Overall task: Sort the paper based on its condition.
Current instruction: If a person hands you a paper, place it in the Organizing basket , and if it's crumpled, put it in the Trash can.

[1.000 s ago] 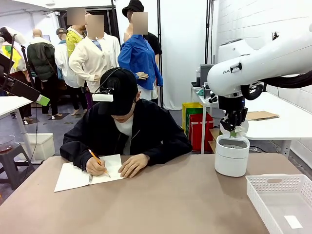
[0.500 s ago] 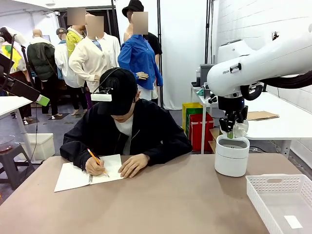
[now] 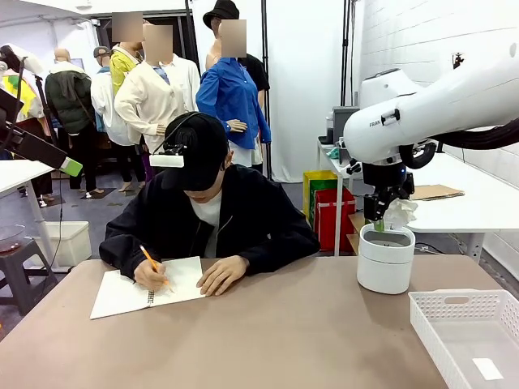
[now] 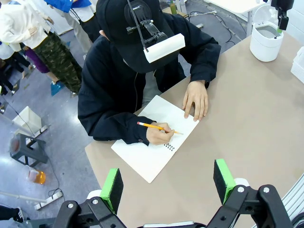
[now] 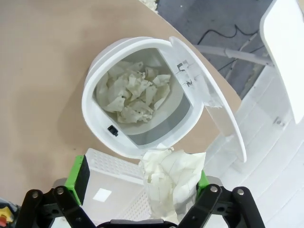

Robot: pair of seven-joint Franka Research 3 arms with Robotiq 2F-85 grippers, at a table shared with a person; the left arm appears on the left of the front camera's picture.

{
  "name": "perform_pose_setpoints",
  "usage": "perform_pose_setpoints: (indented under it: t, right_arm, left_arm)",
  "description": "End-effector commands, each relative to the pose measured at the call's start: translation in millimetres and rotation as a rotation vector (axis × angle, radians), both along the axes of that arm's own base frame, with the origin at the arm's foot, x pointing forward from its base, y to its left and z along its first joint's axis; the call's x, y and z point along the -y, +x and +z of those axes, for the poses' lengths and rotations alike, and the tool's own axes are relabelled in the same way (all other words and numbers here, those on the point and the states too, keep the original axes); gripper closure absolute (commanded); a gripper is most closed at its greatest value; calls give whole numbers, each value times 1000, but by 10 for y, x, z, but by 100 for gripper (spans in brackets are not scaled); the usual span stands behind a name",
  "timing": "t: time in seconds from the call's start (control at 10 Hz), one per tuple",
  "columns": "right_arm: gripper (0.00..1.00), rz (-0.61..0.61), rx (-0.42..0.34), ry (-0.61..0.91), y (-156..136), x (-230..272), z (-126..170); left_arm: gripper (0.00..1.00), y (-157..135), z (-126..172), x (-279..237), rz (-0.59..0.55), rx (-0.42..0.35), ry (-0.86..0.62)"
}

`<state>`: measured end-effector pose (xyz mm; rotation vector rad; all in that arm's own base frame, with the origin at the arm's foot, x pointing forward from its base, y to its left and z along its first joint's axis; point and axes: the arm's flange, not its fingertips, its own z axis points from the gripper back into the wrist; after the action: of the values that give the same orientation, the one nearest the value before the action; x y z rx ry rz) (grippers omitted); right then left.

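At the table's [image 3: 268,340] far right edge, a bin [image 3: 386,271] is overhung by the right gripper [image 5: 140,176], spread wide, paper [image 5: 173,180] against one finger; the left gripper [image 4: 168,183] is spread wide, empty.

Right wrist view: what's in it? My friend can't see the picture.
A crumpled paper wad sits at one side of the open right gripper, with an open white bin below. More crumpled paper lies inside it.
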<state>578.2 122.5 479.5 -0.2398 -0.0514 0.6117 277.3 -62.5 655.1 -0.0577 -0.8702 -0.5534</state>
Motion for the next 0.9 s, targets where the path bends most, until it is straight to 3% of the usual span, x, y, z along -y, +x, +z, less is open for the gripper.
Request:
perform_pose_setpoints:
  t: [0.0, 0.1, 0.2, 0.3, 0.5, 0.6, 0.7, 0.8]
  right_arm:
    - [0, 9, -11, -10, 153, -96, -115]
    - [0, 1, -26, -49, 177, -146, -178]
    - [0, 37, 8, -17, 168, -201, -167]
    - [0, -10, 19, -99, 181, -219, -205]
    - [0, 67, -17, -1, 117, -285, -176]
    - [0, 27, -29, -51, 72, -284, -194]
    - [0, 45, -120, -121, 79, -323, -373]
    - [0, 86, -26, -70, 21, -366, -329]
  left_arm:
    - [0, -12, -6, -14, -1, -8, -2]
    - [0, -12, -6, -14, -1, -8, -2]
    - [0, -12, -6, -14, -1, -8, -2]
    - [0, -12, -6, -14, -1, -8, -2]
    - [0, -12, -6, -14, -1, -8, -2]
    - [0, -12, -6, -14, -1, -8, -2]
    - [0, -12, -6, -14, -1, -8, -2]
    - [0, -12, -6, -14, -1, -8, -2]
